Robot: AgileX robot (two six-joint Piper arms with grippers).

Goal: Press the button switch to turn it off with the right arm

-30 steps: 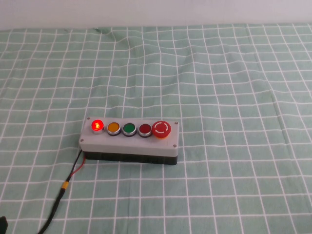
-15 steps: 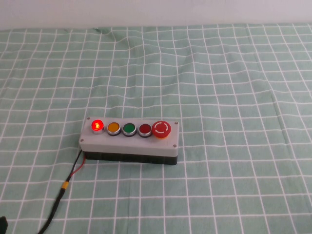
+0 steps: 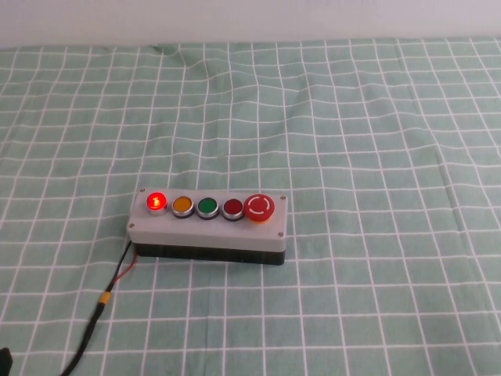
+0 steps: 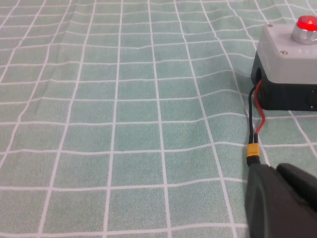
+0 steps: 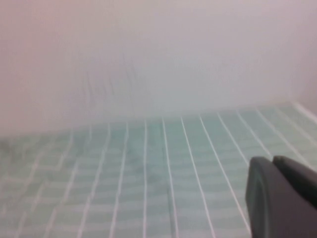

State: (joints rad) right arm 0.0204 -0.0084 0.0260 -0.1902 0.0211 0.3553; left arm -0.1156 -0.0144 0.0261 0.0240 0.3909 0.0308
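Right claw (image 5: 285, 198): a dark matte bulk at lower right of its wrist view; I cannot tell its opening. Left claw (image 4: 282, 201): likewise, near the wire (image 4: 256, 106).

Switch box (image 3: 208, 227), lower left of centre in the high view: smooth grey plastic, lamp button (image 3: 156, 201) glowing on the checked cloth table (image 3: 376, 141).

Risk, I judge: striking the neighbouring orange button (image 3: 182, 205).

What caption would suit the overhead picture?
Button switch with its end button glowing red on green checked cloth; left gripper's edge in sight at the lower left corner.
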